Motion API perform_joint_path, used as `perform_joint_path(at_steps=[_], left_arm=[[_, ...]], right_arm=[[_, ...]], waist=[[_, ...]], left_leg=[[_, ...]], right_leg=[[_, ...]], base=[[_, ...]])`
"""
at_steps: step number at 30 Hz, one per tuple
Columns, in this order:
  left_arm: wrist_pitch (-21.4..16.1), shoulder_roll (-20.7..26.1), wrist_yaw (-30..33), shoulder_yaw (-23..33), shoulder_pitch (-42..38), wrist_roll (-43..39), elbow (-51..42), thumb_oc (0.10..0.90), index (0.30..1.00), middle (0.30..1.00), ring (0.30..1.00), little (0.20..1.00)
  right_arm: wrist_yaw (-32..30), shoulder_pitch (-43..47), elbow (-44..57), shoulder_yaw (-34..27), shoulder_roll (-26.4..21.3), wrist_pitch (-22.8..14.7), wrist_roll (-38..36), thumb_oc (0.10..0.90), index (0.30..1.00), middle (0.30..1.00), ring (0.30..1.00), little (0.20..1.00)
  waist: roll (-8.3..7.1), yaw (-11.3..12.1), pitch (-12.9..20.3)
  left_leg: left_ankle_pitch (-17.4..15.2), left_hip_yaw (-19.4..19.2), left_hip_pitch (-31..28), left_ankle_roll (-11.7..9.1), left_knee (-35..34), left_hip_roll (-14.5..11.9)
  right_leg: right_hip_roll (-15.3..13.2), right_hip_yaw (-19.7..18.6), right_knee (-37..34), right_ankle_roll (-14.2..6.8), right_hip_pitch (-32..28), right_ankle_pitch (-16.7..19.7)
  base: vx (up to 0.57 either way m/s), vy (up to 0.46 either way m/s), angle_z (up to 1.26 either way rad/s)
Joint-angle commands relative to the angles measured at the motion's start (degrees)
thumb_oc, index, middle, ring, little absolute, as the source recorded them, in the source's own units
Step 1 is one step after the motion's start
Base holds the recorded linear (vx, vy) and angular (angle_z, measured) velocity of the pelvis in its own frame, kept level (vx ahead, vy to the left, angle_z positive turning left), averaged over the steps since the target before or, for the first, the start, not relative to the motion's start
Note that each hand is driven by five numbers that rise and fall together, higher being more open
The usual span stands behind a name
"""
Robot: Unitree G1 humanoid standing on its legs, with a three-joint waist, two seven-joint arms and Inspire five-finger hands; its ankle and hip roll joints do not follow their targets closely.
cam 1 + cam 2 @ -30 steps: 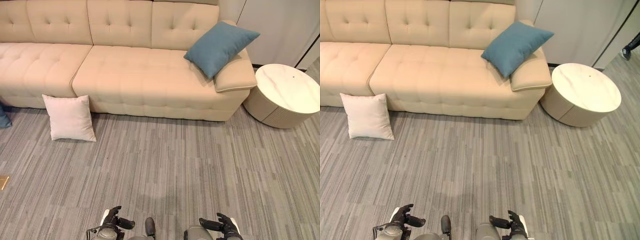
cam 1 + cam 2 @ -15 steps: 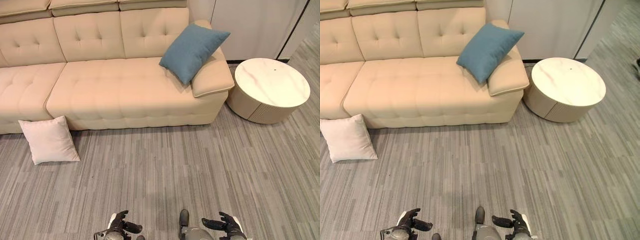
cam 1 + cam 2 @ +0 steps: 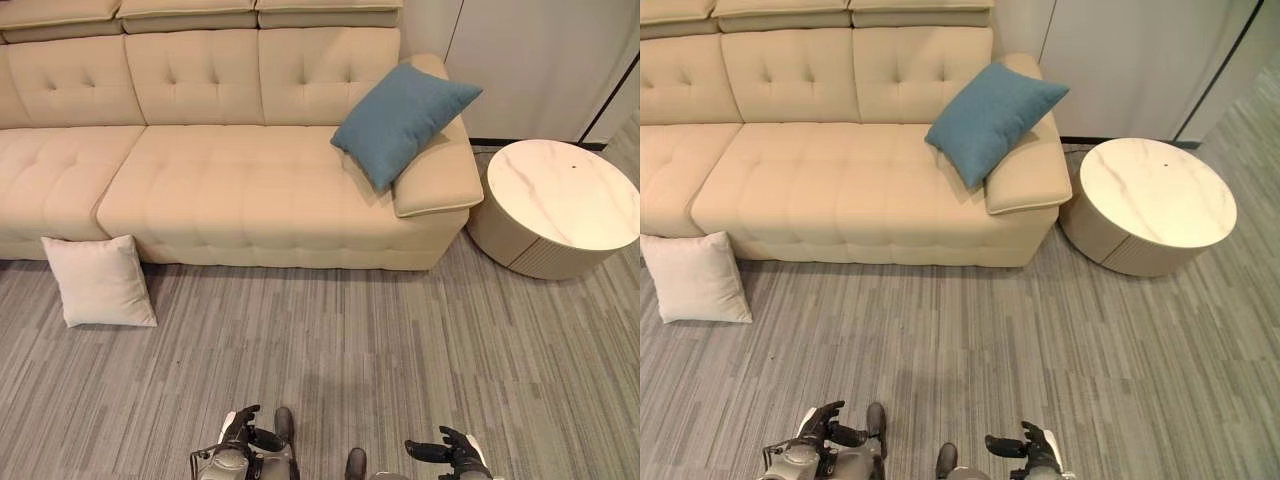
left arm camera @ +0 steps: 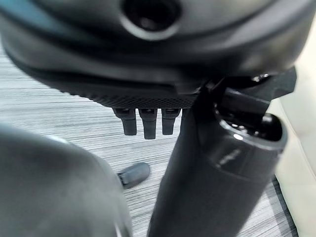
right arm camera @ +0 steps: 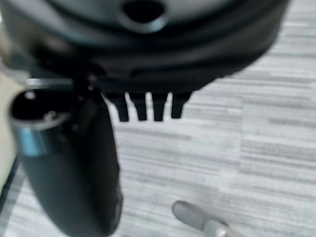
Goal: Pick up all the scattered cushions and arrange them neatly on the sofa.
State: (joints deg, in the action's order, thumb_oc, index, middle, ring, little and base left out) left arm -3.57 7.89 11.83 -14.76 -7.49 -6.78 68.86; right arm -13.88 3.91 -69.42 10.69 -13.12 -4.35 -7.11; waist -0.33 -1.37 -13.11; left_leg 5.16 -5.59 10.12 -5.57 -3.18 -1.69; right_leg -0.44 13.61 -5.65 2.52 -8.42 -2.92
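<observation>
Left eye view: the sofa [image 3: 250, 190] fills the upper frame, a blue cushion [image 3: 403, 120] propped at its right end; a white cushion [image 3: 98, 281] lies on the floor, lower left. Left hand [image 3: 240, 432] and right hand [image 3: 452, 452] hang relaxed, empty. Next, probably: approach the white cushion.

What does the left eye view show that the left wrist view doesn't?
Left eye view: the sofa seat and backrest, a blue cushion leaning on its armrest, a white cushion on the floor at its front, a round table. Left wrist view: the left hand up close, fingers relaxed, holding nothing. Both: the left hand and grey floor.
</observation>
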Motion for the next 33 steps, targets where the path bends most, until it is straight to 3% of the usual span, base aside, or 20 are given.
perform_joint_path(at_steps=[1, 6, 7, 10, 11, 12, 14, 15, 16, 17, 18, 20, 23, 26, 27, 28, 30, 33], left_arm=[[-0.4, 0.2, 0.8, -0.9, 3.1, 0.3, 1.7, 0.800, 0.900, 0.900, 0.900, 0.900], [-0.4, 0.5, 0.7, -0.7, 3.6, 0.9, 1.6, 0.800, 0.900, 0.900, 0.900, 0.900], [-0.3, 1.1, 0.8, -0.9, 3.2, 1.4, 0.7, 0.800, 0.900, 0.900, 0.900, 0.900], [-0.2, 1.7, 1.2, -1.0, 2.7, 1.8, -0.4, 0.800, 0.900, 0.900, 0.900, 0.900], [-0.2, 2.3, 1.4, -1.1, 2.2, 1.7, -0.6, 0.800, 0.900, 0.900, 0.900, 0.900], [-0.2, 2.3, 1.4, -1.1, 2.2, 1.7, -0.6, 0.800, 0.900, 0.900, 0.900, 0.900], [-0.2, 2.3, 1.4, -1.1, 2.2, 1.7, -0.6, 0.800, 0.900, 0.900, 0.900, 0.900], [-0.1, 2.6, 1.4, -1.0, 1.7, 1.9, 0.0, 0.800, 0.900, 0.900, 0.900, 0.900], [-0.2, 2.5, 1.4, -0.9, 1.6, 2.1, 0.3, 0.800, 0.900, 0.900, 0.900, 0.900], [-0.3, 2.4, 1.4, -0.6, 1.3, 2.2, 0.7, 0.800, 0.900, 0.900, 0.900, 0.900], [-0.3, 2.3, 1.3, -0.6, 1.2, 2.5, 0.8, 0.800, 0.900, 0.900, 0.900, 0.900], [-0.7, 2.0, 0.8, -0.7, 1.2, 2.8, 1.2, 0.800, 0.900, 0.900, 0.900, 0.900], [-0.5, 1.4, 1.2, -1.0, 1.6, 3.1, 1.6, 0.800, 0.900, 0.900, 0.900, 0.900], [-0.6, 0.6, 0.6, -2.0, 1.5, 3.2, 1.1, 0.800, 0.900, 0.900, 0.900, 0.900], [-0.6, 0.6, 0.4, -2.3, 1.3, 3.1, 0.6, 0.800, 0.900, 0.900, 0.900, 0.900], [-0.6, 0.6, 0.4, -2.3, 1.3, 3.1, 0.6, 0.800, 0.900, 0.900, 0.900, 0.900], [-0.4, 0.5, 0.1, -2.8, 0.9, 2.5, -0.2, 0.800, 0.900, 0.900, 0.900, 0.900], [-0.4, 0.3, 0.2, -2.9, 0.9, 2.0, -0.4, 0.800, 0.900, 0.900, 0.900, 0.900]], right_arm=[[-0.5, -0.6, 1.1, 1.0, -0.3, -1.1, -0.4, 0.800, 0.900, 0.900, 0.900, 0.900], [0.4, -0.7, 1.3, 1.1, 0.4, -0.7, 0.4, 0.800, 0.900, 0.900, 0.900, 0.900], [0.8, -0.7, 2.2, 1.2, 0.6, -0.5, 0.5, 0.800, 0.900, 0.900, 0.900, 0.900], [1.0, -0.2, 3.0, 1.6, 0.6, -0.4, 0.5, 0.800, 0.900, 0.900, 0.900, 0.900], [1.0, -0.2, 4.0, 1.7, 0.6, -0.6, 0.6, 0.800, 0.900, 0.900, 0.900, 0.900], [1.0, -0.2, 4.0, 1.7, 0.6, -0.6, 0.6, 0.800, 0.900, 0.900, 0.900, 0.900], [1.0, -0.2, 4.0, 1.7, 0.6, -0.6, 0.6, 0.800, 0.900, 0.900, 0.900, 0.900], [0.9, 0.4, 4.4, 2.0, 0.8, -0.9, 0.9, 0.800, 0.900, 0.900, 0.900, 0.900], [0.9, 0.5, 4.3, 2.2, 0.7, -0.9, 0.9, 0.800, 0.900, 0.900, 0.900, 0.900], [1.0, 0.8, 4.2, 1.8, 0.2, -0.5, 0.7, 0.800, 0.900, 0.900, 0.900, 0.900], [1.1, 0.7, 4.1, 1.8, 0.0, -0.4, 0.8, 0.800, 0.900, 0.900, 0.900, 0.900], [1.1, 0.3, 3.6, 1.7, -0.2, -0.2, 1.1, 0.800, 0.900, 0.900, 0.900, 0.900], [1.1, 0.0, 2.7, 1.6, -0.3, -0.4, 0.9, 0.800, 0.900, 0.900, 0.900, 0.900], [1.2, 0.4, 2.2, 0.9, -0.5, -0.9, -0.5, 0.800, 0.900, 0.900, 0.900, 0.900], [1.1, 0.6, 2.2, 0.8, -0.6, -1.2, -1.0, 0.800, 0.900, 0.900, 0.900, 0.900], [1.1, 0.6, 2.2, 0.8, -0.6, -1.2, -1.0, 0.800, 0.900, 0.900, 0.900, 0.900], [0.8, 1.2, 2.1, 0.8, -1.1, -1.2, -1.7, 0.800, 0.900, 0.900, 0.900, 0.900], [0.7, 0.8, 1.9, 0.8, -1.3, -1.3, -2.1, 0.800, 0.900, 0.900, 0.900, 0.900]], waist=[[-0.28, 2.0, 0.8], [-0.97, 3.0, 2.3], [-0.84, 2.8, 1.9], [-0.25, 1.7, 1.0], [0.94, 1.2, 0.3], [0.85, 1.2, 0.3], [0.85, 1.2, 0.3], [1.58, 0.3, 0.2], [1.57, -0.3, 0.0], [0.84, -1.8, -0.3], [0.90, -2.1, -0.6], [0.91, -2.6, -0.4], [1.11, -2.8, 0.4], [1.75, -3.0, 1.0], [1.14, -2.8, 0.7], [1.20, -2.9, 0.7], [0.23, -2.1, -0.5], [-0.63, -1.3, -0.8]], left_leg=[[-2.7, 0.9, 0.2, 4.0, 6.1, 2.4], [-5.5, -0.3, -2.0, 6.3, 6.5, 3.3], [-7.0, -0.3, -4.4, 7.9, 5.8, 3.9], [-8.0, -0.4, -6.3, 9.4, 5.2, 4.1], [-9.2, -0.3, -8.0, 10.0, 4.8, 3.6], [-9.2, -0.3, -8.0, 10.0, 4.8, 3.7], [-9.2, -0.3, -8.0, 10.0, 4.8, 3.7], [-11.6, 0.1, -12.4, 9.8, 3.2, 3.3], [-12.0, 0.4, -13.2, 9.5, 3.0, 3.3], [-13.5, 2.3, -15.7, 8.7, 2.6, 4.1], [-13.9, 2.6, -16.6, 8.4, 2.3, 4.1], [-15.1, 3.2, -18.4, 7.9, 2.0, 4.2], [-16.2, 3.4, -20.0, 7.1, 2.6, 3.2], [-12.0, 2.4, -16.1, 3.1, 13.3, 0.7], [-9.4, 1.7, -13.0, 2.2, 19.0, -0.2], [-9.5, 1.8, -12.7, 2.2, 19.5, -0.3], [-6.4, 1.3, -8.3, 2.0, 29.4, -1.8], [-8.0, 0.2, -5.0, 3.2, 29.2, -2.1]], right_leg=[[-0.5, -6.7, 3.3, -5.2, -1.9, -4.4], [-3.5, -7.3, 10.1, -7.8, -0.4, -3.8], [-5.0, -7.8, 20.9, -9.8, 4.5, -0.3], [-5.9, -8.1, 29.4, -11.1, 8.7, 4.6], [-7.2, -5.9, 35.2, -10.8, 12.4, 5.5], [-7.4, -5.9, 35.4, -10.9, 12.5, 5.3], [-7.4, -5.9, 35.4, -10.9, 12.5, 5.3], [-8.4, -1.3, 29.0, -8.7, 16.2, 1.1], [-7.6, -1.0, 25.7, -8.6, 16.9, 1.0], [-5.7, -3.7, 15.2, -9.3, 20.7, 3.7], [-5.5, -3.7, 12.4, -9.6, 20.9, 4.7], [-5.7, -3.4, 9.6, -9.8, 20.2, 5.5], [-5.0, -3.8, 10.2, -8.4, 18.5, 5.5], [-3.6, -3.3, 8.4, -6.0, 14.2, 3.9], [-3.7, -3.3, 7.8, -5.2, 13.0, 3.3], [-3.7, -3.2, 7.8, -5.1, 13.1, 3.3], [-2.8, -3.6, 6.7, -2.9, 9.8, 1.7], [-2.9, -3.7, 5.8, -2.6, 7.2, 0.2]], base=[[0.27, 0.119, -0.61], [0.23, 0.144, -0.25], [0.17, 0.154, -0.08], [0.15, 0.127, -0.04], [0.17, 0.126, 0.25], [0.10, 0.073, -0.01], [0.18, -0.003, 0.02], [0.46, -0.042, 0.12], [0.78, -0.180, -0.52], [0.51, -0.219, -0.60], [0.53, -0.240, -0.51], [0.31, -0.166, 0.28], [0.25, -0.163, 0.41], [0.27, -0.263, 0.52], [0.09, -0.147, 0.45], [0.06, -0.141, 0.27], [0.19, -0.198, -0.09], [0.20, -0.107, -0.26]])
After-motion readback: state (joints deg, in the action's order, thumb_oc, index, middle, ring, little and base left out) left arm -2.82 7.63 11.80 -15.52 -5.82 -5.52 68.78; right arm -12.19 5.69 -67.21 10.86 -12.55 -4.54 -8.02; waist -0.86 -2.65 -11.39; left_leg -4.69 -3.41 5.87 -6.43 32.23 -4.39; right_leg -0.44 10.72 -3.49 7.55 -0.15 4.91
